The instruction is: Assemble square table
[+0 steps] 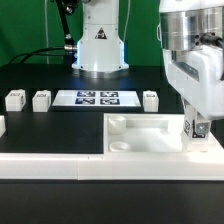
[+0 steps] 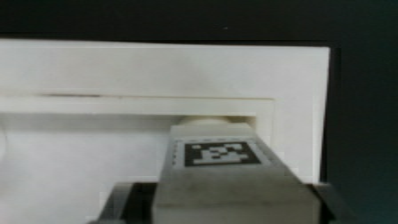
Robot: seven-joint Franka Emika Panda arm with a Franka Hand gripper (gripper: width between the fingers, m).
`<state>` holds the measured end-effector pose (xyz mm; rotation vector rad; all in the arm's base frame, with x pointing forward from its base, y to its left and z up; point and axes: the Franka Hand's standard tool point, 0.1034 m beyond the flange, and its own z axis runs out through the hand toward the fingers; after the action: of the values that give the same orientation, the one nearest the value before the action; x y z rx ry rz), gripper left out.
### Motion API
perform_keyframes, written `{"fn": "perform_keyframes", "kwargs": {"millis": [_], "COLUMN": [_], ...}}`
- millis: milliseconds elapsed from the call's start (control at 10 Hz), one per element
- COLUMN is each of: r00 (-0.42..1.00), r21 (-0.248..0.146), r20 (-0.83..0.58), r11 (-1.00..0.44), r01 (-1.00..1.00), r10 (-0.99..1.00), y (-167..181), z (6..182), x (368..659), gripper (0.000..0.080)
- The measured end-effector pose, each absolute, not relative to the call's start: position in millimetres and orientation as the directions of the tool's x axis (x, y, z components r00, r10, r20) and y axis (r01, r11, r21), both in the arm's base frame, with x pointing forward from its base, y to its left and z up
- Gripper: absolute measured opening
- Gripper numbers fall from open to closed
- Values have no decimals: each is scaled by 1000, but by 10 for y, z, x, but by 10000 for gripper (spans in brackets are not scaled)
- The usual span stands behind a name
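Wrist view alone shows gripper (image 2: 222, 198) fingers clamped on a tagged leg block (image 2: 222, 152) above the table top (image 2: 160, 65) socket. Exterior view: black table (image 1: 40, 80), marker board (image 1: 98, 98).

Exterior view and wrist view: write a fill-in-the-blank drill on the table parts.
The claw is ___ on a leg block. The square top is coloured ___. On the exterior view's right of the marker board stands ___ loose leg block.
Missing: shut; white; one.

The square top (image 1: 140, 147) sits on the tabletop (image 1: 50, 128) before the marker board (image 1: 95, 98). Leg blocks (image 1: 41, 99) (image 1: 151, 100) flank the board at both ends.
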<state>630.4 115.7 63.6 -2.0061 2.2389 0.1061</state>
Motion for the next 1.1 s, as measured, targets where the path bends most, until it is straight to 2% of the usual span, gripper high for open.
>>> {"fn": "perform_keyframes", "kwargs": {"millis": [200, 400, 700, 800, 900, 1100], "r00": [-290, -352, -344, -342, -338, -333], "r21": [-8, 2, 1, 1, 1, 1], "r20": [-175, -174, -169, -168, -168, -167], "r11": [296, 357, 349, 347, 343, 338], "r01": [-955, -934, -937, -938, -939, -941], "r10": [-941, -920, -924, -925, -926, -928], "y": [1158, 1167, 1170, 1172, 1174, 1179], "z": [637, 641, 626, 621, 617, 610], "x": [6307, 6309, 6300, 6297, 6295, 6291], "gripper": [290, 290, 290, 519, 609, 638]}}
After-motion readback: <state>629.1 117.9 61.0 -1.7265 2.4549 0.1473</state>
